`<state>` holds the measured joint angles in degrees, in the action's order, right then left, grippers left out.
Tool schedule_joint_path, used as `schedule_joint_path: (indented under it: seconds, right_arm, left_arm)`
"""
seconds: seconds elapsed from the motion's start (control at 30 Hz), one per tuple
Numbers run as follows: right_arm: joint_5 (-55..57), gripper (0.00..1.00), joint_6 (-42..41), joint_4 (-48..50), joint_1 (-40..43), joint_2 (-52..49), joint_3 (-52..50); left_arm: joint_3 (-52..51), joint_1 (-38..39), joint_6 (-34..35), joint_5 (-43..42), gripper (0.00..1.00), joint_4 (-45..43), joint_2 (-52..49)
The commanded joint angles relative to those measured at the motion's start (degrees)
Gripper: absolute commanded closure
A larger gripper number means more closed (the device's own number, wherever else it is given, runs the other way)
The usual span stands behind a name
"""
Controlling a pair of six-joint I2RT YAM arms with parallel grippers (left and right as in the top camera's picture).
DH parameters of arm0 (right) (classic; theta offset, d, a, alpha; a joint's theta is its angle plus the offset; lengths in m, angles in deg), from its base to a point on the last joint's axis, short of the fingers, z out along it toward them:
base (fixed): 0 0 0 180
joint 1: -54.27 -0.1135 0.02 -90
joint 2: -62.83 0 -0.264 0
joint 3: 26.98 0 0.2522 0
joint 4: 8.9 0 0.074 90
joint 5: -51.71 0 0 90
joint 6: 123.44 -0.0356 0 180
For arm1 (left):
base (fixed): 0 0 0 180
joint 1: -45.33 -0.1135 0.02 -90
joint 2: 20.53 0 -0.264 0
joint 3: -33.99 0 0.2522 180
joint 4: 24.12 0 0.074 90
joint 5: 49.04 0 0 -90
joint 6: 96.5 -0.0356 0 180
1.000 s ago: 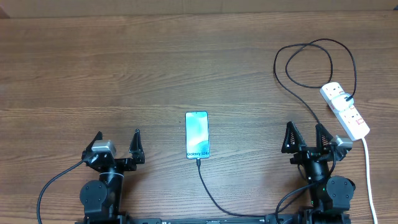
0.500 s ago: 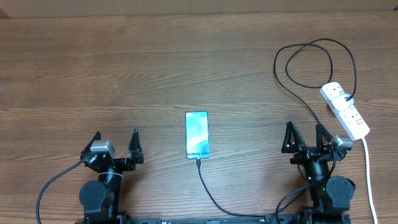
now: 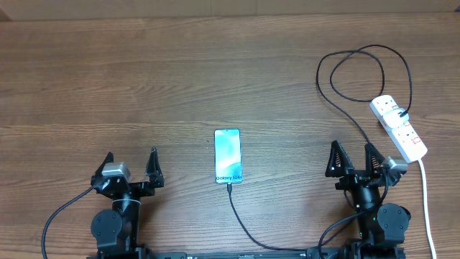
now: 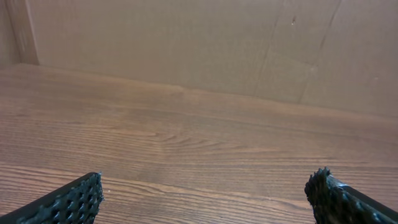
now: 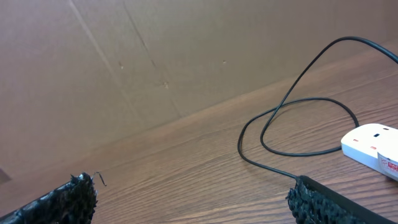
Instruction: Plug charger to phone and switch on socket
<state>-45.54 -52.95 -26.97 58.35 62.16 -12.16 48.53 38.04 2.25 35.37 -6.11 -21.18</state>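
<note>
Phone [image 3: 228, 156] is lying screen-up at the middle of the desk [image 3: 215, 72], the charger [image 3: 231, 193] tip seemingly meeting its near edge. Socket [image 3: 399, 128] is sitting far right, beside the right claw [image 3: 352, 147]. Both it and the left claw [image 3: 131, 155] are gaping wide, holding nothing.

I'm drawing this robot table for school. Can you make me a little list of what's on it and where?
phone: lying flat mid-table, screen lit
charger: black cable, looped far right, one end at the socket, tip meeting the phone's bottom edge
socket: white strip near the right edge; switch on or off cannot be told
left gripper: open, empty, near edge
right gripper: open, empty, beside the socket
table: brown wood
</note>
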Motion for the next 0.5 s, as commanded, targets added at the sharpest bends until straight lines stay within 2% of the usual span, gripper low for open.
schedule_joint_path:
  seconds: [0.0, 0.47]
  right_arm:
    - [-0.1, 0.00, -0.2, 0.3, -0.3, 0.5, -0.6]
    - [-0.1, 0.00, -0.2, 0.3, -0.3, 0.5, -0.6]
  left_arm:
    - [-0.5, -0.6, -1.0, -0.2, 0.00, -0.3, 0.5]
    - [-0.5, -0.6, -1.0, 0.2, 0.00, -0.2, 0.4]
